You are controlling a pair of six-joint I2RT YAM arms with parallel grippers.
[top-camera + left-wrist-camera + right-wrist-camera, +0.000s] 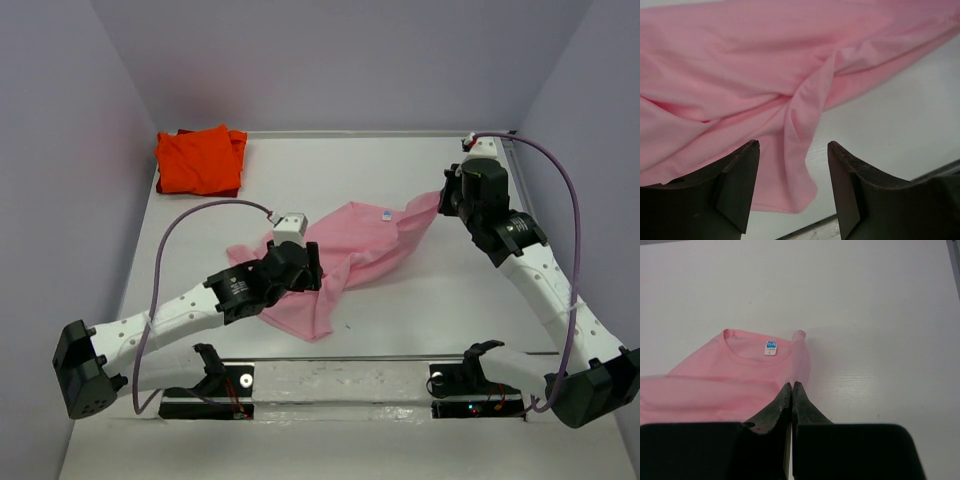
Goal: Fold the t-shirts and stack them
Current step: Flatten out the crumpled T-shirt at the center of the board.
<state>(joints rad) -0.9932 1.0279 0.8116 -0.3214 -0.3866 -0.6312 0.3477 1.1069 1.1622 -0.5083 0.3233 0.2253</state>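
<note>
Orange-red t-shirt (200,160): compact heap at 10 o'clock of table (450,300). Left gripper (793,146): jaws wide, nothing held, well above pink t-shirt (365,240), which lies rumpled at ctr. Right gripper (792,384), 2 o'clock: jaws closed, pinching pink t-shirt edge nr collar.

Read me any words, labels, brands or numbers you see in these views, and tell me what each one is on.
Blue neck label inside the collar of the pink t-shirt: white print, too small and blurred to read.
Orange-red t-shirt: no text visible.
Nothing else in any view carries writing that can be read.
</note>
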